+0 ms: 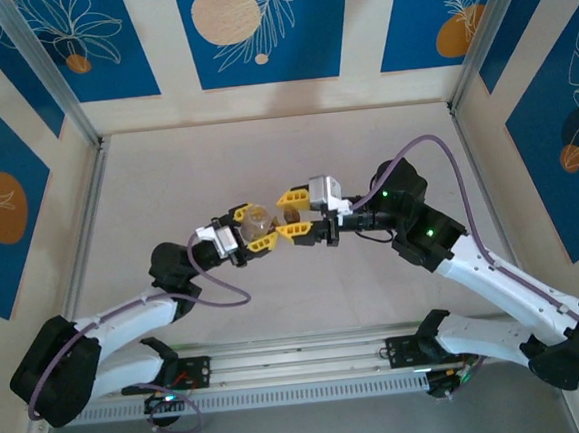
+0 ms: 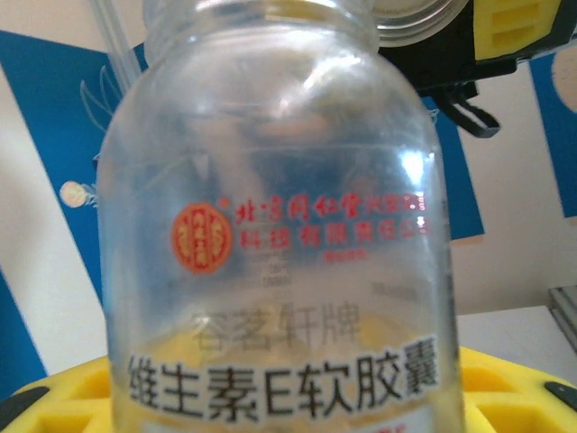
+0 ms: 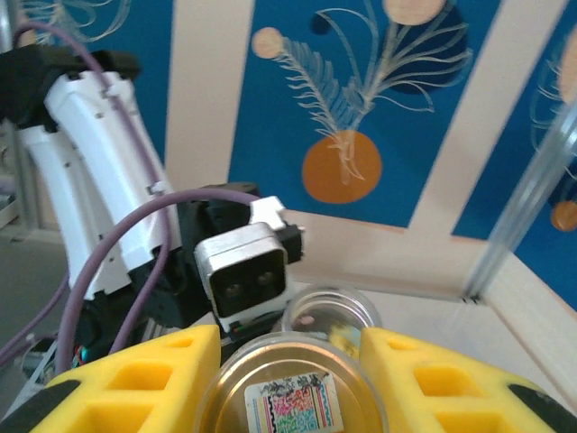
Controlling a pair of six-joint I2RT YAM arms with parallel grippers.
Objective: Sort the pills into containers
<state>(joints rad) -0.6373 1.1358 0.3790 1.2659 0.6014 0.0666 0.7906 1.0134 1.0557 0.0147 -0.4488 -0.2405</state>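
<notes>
Over the middle of the table (image 1: 265, 158), the left gripper (image 1: 251, 228) clamps the clear bottle (image 2: 279, 253) by its body. The right gripper (image 1: 295, 215), at the bottle's 3 o'clock, is closed on the round metal lid (image 3: 293, 397). The bottle stands upright, its long axis vertical and its open mouth upward.

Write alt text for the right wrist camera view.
The right pincer grips a round metal lid with a colourful sticker between its yellow fingers. Just beyond sits the open mouth of a glass bottle, below the camera on the left arm. Behind, a blue wall panel with an orange disc.
</notes>
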